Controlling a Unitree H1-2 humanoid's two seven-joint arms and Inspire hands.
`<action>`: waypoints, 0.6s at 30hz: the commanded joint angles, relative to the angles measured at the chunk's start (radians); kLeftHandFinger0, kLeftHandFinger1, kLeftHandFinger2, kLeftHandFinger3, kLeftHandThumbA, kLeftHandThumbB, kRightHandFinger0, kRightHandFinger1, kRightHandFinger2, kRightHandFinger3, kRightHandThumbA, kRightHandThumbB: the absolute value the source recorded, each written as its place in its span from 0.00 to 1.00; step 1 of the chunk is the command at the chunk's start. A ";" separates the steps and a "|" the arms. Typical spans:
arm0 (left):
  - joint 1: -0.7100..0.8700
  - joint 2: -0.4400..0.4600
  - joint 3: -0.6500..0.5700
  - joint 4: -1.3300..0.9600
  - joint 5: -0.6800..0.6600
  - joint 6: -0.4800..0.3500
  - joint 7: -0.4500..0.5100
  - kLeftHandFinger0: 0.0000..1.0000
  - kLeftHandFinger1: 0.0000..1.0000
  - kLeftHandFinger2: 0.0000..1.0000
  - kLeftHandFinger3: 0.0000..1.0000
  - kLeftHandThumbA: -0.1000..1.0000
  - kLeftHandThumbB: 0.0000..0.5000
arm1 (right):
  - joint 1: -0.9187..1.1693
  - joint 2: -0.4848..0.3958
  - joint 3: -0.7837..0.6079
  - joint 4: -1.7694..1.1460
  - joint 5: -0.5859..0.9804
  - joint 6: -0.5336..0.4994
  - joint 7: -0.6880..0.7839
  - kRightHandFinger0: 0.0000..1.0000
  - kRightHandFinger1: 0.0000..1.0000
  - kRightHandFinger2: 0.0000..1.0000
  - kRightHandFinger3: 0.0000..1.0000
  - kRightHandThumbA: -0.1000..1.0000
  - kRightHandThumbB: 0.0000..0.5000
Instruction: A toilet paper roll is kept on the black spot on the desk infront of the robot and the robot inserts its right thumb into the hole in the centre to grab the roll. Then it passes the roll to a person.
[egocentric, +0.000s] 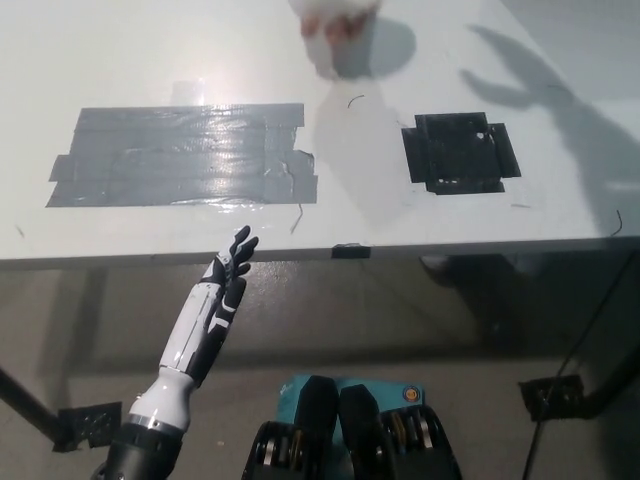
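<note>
At the picture's top edge, a blurred bit of the white toilet paper roll (322, 52) shows in a person's hand (340, 22), above the far side of the desk. Most of the roll is cut off by the frame. The black spot (460, 152) on the white desk (150, 60) is bare. My black right arm and hand are out of the picture; only their shadow falls across the desk's right side. My white left hand (215, 300) rests below the desk's front edge at lower left, fingers apart, holding nothing.
A wide patch of grey tape (180, 155) covers the desk's left half. The desk's front edge (350, 250) runs across the middle of the picture. Black desk legs and feet stand on the floor at both lower corners.
</note>
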 joint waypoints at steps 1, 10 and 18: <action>-0.038 -0.002 0.007 -0.014 -0.007 -0.030 0.005 1.00 1.00 1.00 1.00 1.00 0.35 | 0.166 -0.181 -0.132 -0.769 0.123 0.241 0.125 1.00 1.00 1.00 1.00 0.70 0.89; -0.065 -0.010 0.013 0.022 -0.004 -0.033 0.018 1.00 1.00 1.00 1.00 1.00 0.38 | 0.701 -0.232 -0.354 -1.624 0.307 0.251 0.067 1.00 1.00 1.00 1.00 0.88 0.89; -0.049 -0.011 0.011 0.037 -0.001 -0.036 0.019 1.00 1.00 1.00 1.00 1.00 0.38 | 1.123 -0.036 -0.371 -1.809 0.404 0.121 -0.083 1.00 1.00 1.00 1.00 0.75 0.79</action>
